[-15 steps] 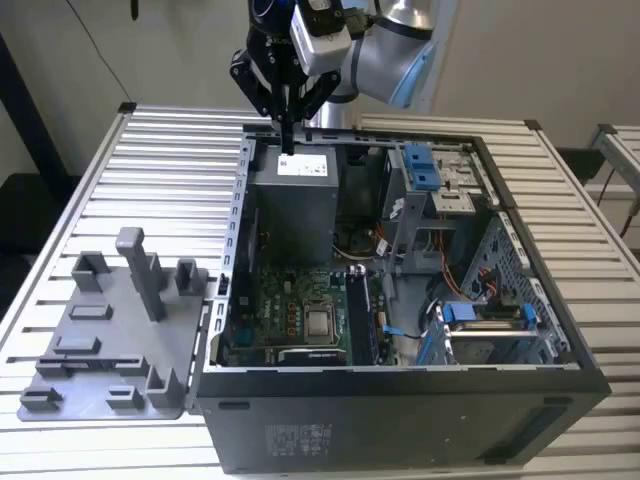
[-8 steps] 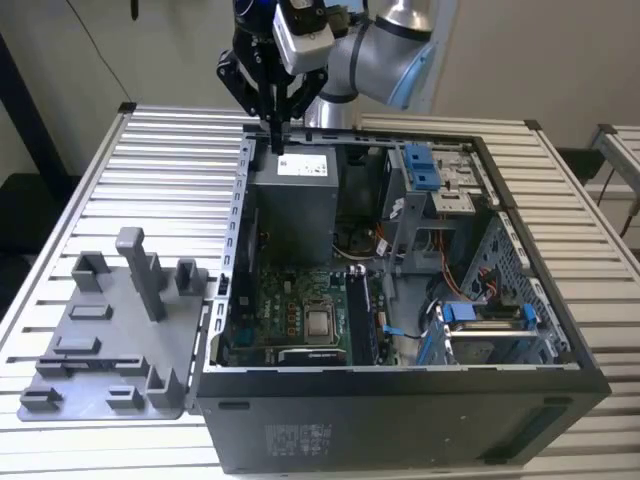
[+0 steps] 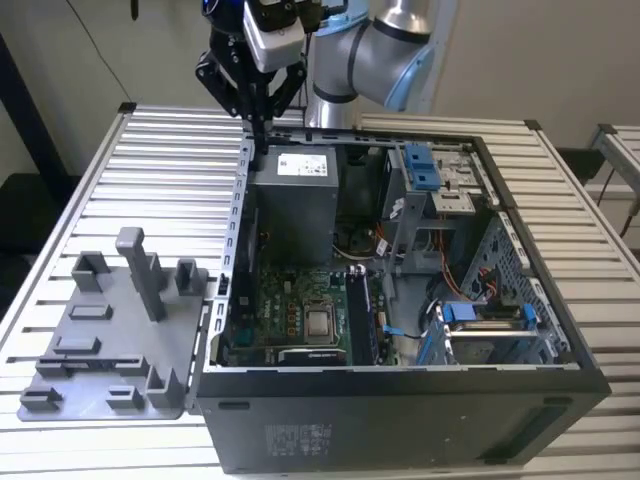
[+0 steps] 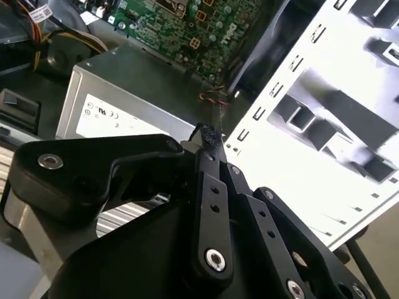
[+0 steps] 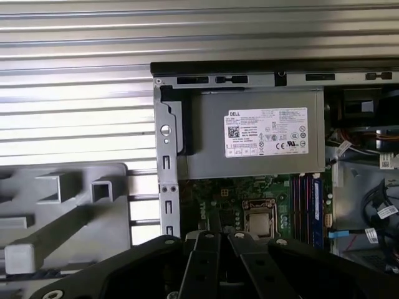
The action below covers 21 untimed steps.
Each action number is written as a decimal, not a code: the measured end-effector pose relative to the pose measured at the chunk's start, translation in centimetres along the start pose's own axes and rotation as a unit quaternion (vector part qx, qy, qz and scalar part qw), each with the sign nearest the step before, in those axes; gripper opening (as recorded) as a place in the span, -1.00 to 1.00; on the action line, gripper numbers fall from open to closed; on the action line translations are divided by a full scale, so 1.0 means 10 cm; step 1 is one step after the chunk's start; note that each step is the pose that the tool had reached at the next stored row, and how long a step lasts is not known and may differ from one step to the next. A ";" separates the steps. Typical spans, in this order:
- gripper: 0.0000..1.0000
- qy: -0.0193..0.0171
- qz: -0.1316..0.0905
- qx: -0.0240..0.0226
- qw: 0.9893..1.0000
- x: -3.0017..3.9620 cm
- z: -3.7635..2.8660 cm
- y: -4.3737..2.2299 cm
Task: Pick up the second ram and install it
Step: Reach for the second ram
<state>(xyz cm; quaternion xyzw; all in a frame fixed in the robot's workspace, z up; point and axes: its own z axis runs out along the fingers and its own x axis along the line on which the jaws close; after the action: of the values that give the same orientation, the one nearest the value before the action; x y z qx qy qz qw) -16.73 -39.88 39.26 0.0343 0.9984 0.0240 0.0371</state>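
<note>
My gripper (image 3: 258,135) hangs above the far corner of the open computer case (image 3: 560,330), on the exterior view's left, over the power supply (image 3: 300,200). Its black fingers meet at the tips, shut with nothing between them, as both wrist views show (image 4: 209,134) (image 5: 218,232). Slim dark sticks stand on edge in the ram slots (image 3: 361,315) (image 5: 305,199) beside the processor socket (image 5: 259,218) on the green motherboard. I cannot tell which of them is the second ram. The gripper is well above and apart from the slots.
A grey plastic tray (image 3: 100,340) with upright posts lies on the slatted table (image 3: 170,160) at the exterior view's left, against the case wall. Blue drive brackets (image 3: 425,165) and cables fill the case's other side. The metal case edge (image 5: 165,143) runs under the gripper.
</note>
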 end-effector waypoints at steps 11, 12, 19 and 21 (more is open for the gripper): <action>-0.79 -0.022 -0.001 -0.002 1.000 0.331 -0.025 -0.023; -0.79 -0.024 -0.001 -0.002 1.000 0.362 -0.027 -0.026; -0.79 -0.038 -0.002 -0.003 0.999 0.581 -0.044 -0.044; -0.79 -0.042 -0.002 -0.003 0.999 0.641 -0.049 -0.049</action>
<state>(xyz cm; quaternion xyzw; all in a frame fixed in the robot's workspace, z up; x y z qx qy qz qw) -23.18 -39.94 39.26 0.0333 0.9960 0.0254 0.0788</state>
